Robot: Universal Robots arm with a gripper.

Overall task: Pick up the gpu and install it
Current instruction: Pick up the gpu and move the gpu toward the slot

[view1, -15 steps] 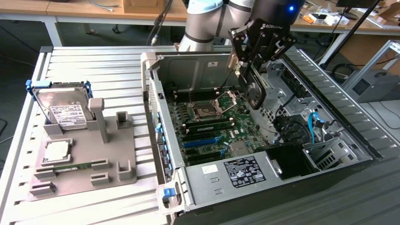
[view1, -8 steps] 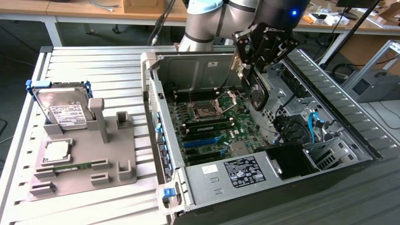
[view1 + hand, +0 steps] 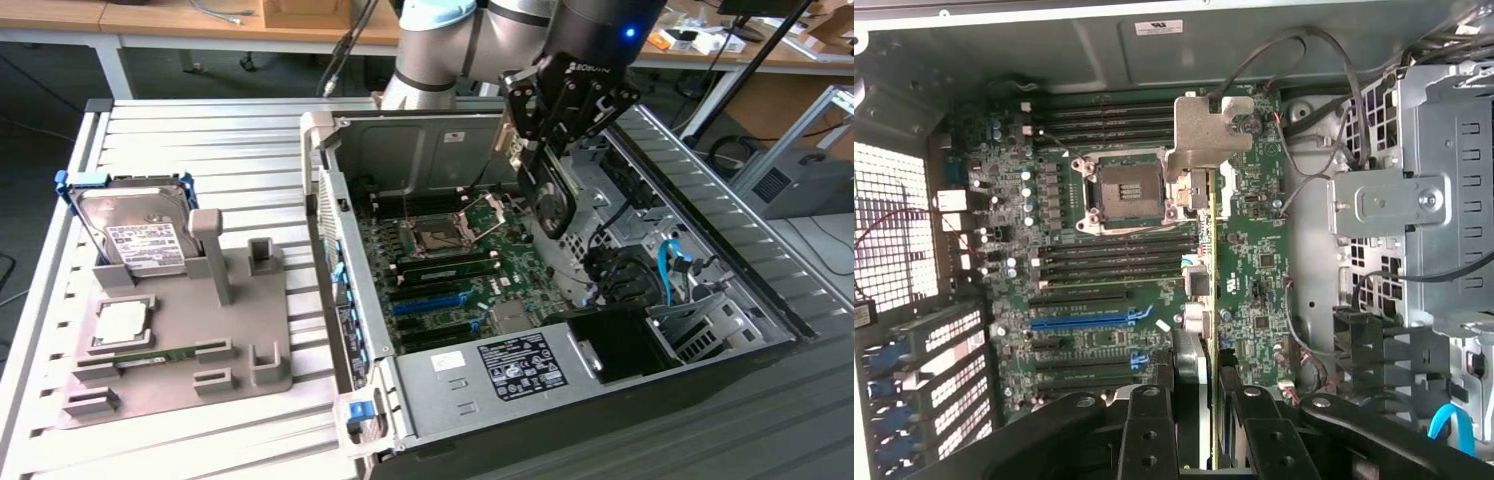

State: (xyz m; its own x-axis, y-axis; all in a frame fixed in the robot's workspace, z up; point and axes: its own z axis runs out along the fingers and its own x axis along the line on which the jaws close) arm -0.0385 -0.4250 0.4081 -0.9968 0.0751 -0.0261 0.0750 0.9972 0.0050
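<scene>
On slatted table [image 3: 200, 130], inside open case [image 3: 328, 205], above motherboard [image 3: 461, 262]: gripper [image 3: 567, 112] clenched on gpu [image 3: 550, 200], edge-on, long axis straight out from fingers [image 3: 1149, 432], bracket end farthest, blue slot [image 3: 1084, 321] alongside.

GPU [image 3: 1211, 260] – thin flat card, edge-on in the wrist view: yellow-green board edge, silver metal bracket at the end farthest from the gripper [image 3: 1204, 420]. Clamped between its fingers [image 3: 1149, 430], projecting straight out from them. Exterior view – hangs upright just below the gripper, dark face showing.
</scene>
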